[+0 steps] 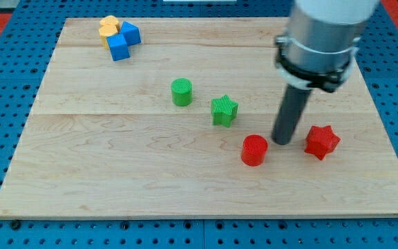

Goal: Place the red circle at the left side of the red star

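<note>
The red circle (254,150) lies on the wooden board at the lower right of middle. The red star (321,142) lies to its right, with a gap between them. My tip (282,141) stands in that gap, just right of the red circle and left of the red star, touching neither as far as I can tell.
A green star (224,111) and a green circle (182,92) lie up and left of the red circle. Two blue blocks (123,40) and two yellow blocks (108,26) cluster at the top left. The board (116,173) ends some way below the red blocks.
</note>
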